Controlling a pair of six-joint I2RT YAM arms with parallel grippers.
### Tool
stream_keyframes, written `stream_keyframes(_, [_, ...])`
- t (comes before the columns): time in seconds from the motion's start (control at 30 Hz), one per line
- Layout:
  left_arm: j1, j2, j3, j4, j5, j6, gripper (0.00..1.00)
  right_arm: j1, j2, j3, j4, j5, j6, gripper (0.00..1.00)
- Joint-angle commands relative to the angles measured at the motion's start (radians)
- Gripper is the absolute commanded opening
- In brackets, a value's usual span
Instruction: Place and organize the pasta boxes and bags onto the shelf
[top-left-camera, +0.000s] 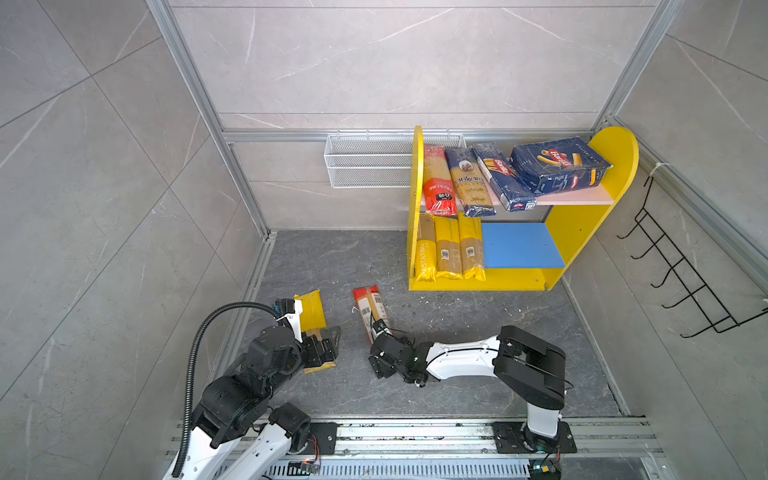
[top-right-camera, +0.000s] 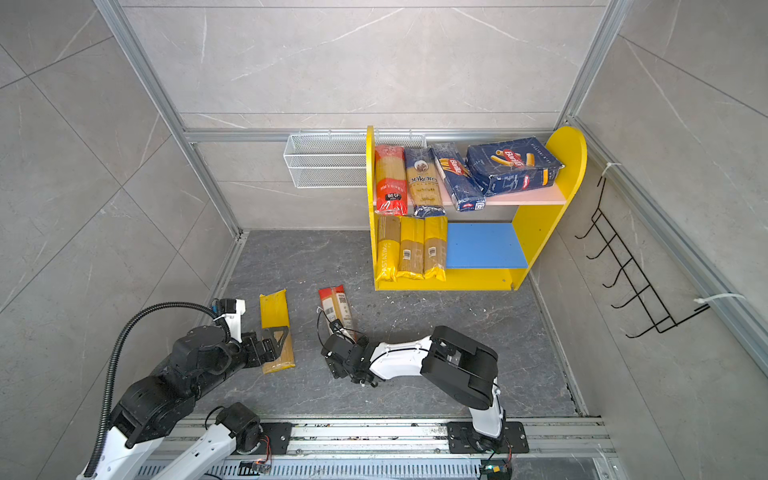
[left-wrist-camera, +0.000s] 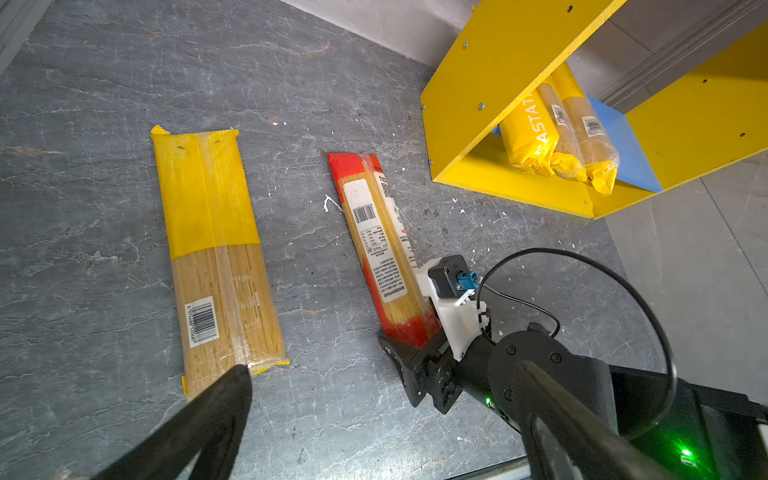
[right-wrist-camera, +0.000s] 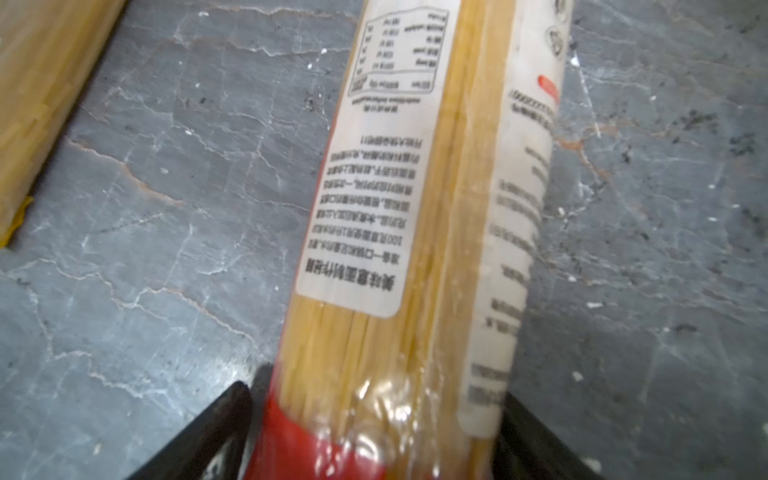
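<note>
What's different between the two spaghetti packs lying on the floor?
The yellow-topped pack is half covered in yellow; the red-ended pack is red at both ends. The yellow-topped pack lies ungripped; the red-ended pack's near end sits between the fingers of the right gripper. Both are long, narrow spaghetti packs.

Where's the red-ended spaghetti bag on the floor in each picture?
Top view: red-ended bag lies on the floor, just left of middle.
Top view: on the floor, left of middle.
Left wrist: in the picture's middle.
Right wrist: close up, filling the middle.
Landmark: the yellow bag lying beside it, in all four.
</note>
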Motion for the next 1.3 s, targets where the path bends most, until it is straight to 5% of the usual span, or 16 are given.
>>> stream_keyframes(0.0, [0.003,-0.018,-0.006,-0.002,0.023,-0.028,1.00,-0.008,0.093,-0.044,-0.115,-0.020,0.037,0.91])
stream_keyframes(0.43, [0.003,-0.041,0.006,-0.045,0.020,-0.040,1.00,-0.009,0.253,-0.008,-0.017,0.015,0.034,0.90])
stream_keyframes(0.6, [0.003,-0.048,-0.001,-0.045,0.029,-0.048,1.00,-0.008,0.299,-0.080,0.049,-0.001,0.097,0.55])
stream_keyframes(0.73, [0.003,-0.050,-0.001,-0.047,0.032,-0.049,1.00,-0.008,0.282,-0.161,0.098,0.003,0.119,0.40])
stream_keyframes(1.0, [0.003,-0.049,0.006,-0.045,0.036,-0.054,1.00,-0.008,0.083,-0.394,0.278,-0.099,0.151,0.26])
stream_keyframes(1.27, [0.003,-0.008,0.018,-0.039,0.043,-0.045,1.00,-0.011,-0.180,-0.554,0.386,-0.203,0.180,0.24])
